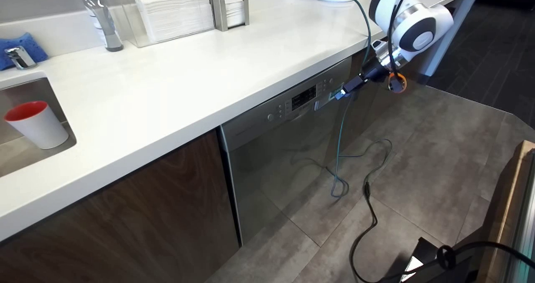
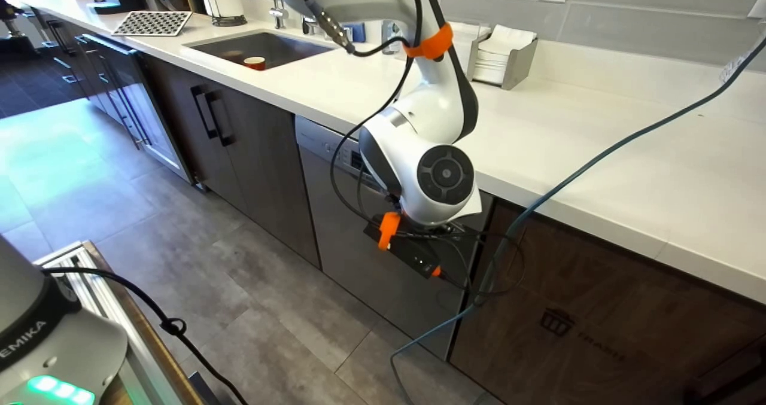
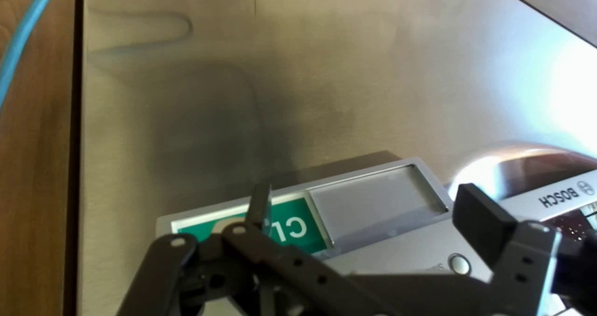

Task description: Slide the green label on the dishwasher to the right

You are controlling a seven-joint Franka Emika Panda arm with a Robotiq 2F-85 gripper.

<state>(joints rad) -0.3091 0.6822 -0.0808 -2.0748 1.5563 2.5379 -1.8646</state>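
Note:
In the wrist view, the green label sits in the left half of a grey slide frame, its white lettering upside down. The frame is on the upper part of the stainless-steel dishwasher, and the frame's right half is bare. My gripper is open, nothing held between its fingers. The left finger covers part of the label; whether it touches cannot be told. The right finger is past the frame's opposite end. An exterior view shows the gripper right at the dishwasher front; elsewhere the arm hides it.
A white counter overhangs the dishwasher's control strip and its dark display. Dark wood cabinets flank the appliance. A blue cable runs down past the arm to the floor. Napkins and a sink with a cup are above.

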